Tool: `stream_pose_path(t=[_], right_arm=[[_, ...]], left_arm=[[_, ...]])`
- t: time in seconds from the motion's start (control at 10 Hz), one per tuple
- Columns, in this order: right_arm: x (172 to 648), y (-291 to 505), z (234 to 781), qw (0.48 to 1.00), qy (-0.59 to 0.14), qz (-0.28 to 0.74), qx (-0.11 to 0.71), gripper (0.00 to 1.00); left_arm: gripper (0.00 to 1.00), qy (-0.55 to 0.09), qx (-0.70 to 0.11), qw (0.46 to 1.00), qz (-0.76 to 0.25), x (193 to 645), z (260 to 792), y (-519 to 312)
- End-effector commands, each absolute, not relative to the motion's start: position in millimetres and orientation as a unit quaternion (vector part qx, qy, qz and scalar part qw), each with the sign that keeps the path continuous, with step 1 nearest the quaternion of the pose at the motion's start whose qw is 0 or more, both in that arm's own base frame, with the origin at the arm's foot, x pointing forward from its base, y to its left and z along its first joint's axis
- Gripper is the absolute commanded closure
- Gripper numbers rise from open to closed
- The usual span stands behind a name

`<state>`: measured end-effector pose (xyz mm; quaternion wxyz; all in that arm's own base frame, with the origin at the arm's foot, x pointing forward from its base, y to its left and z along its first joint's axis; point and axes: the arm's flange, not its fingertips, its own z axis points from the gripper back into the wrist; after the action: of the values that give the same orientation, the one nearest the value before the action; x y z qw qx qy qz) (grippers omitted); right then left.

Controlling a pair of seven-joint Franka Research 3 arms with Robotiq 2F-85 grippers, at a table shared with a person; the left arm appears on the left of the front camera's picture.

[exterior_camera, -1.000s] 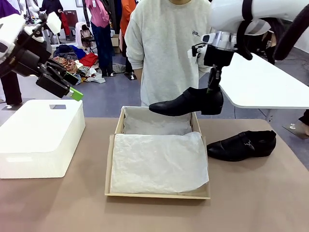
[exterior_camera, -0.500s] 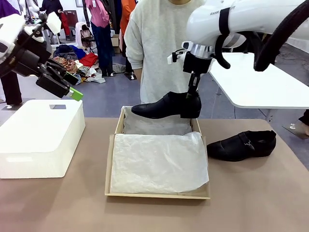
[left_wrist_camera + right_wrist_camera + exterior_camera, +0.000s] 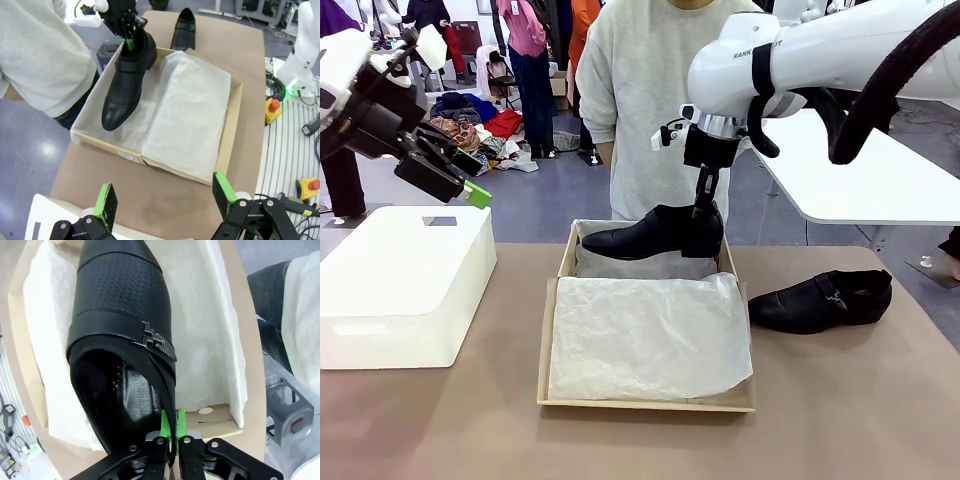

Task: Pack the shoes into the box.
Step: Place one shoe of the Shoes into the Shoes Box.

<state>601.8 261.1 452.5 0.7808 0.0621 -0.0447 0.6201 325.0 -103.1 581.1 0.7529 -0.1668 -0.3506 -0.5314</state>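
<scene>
Up at the back of the cardboard box (image 3: 558, 300), mid-frame, a glossy black pointy shoe (image 3: 650, 235) hangs toe toward picture left. The right gripper (image 3: 703, 212) is pinching its heel rim, fingertips half buried inside. Can't tell if the sole touches the crinkly white paper (image 3: 650, 340). The other shoe (image 3: 820, 300) lies on the table (image 3: 840, 420) just right of the box. The left gripper (image 3: 470, 175), upper left, is spread wide.
</scene>
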Motion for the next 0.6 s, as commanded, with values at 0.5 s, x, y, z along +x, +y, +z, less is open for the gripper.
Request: stream_pose_path(t=[0.5], right_arm=[[599.7,261.7,413.0,0.771,-0.064,0.631,0.058,1.00]], left_arm=[[0.00,-0.354,-0.176,0.745,-0.537,326.4,581.8,-102.3]])
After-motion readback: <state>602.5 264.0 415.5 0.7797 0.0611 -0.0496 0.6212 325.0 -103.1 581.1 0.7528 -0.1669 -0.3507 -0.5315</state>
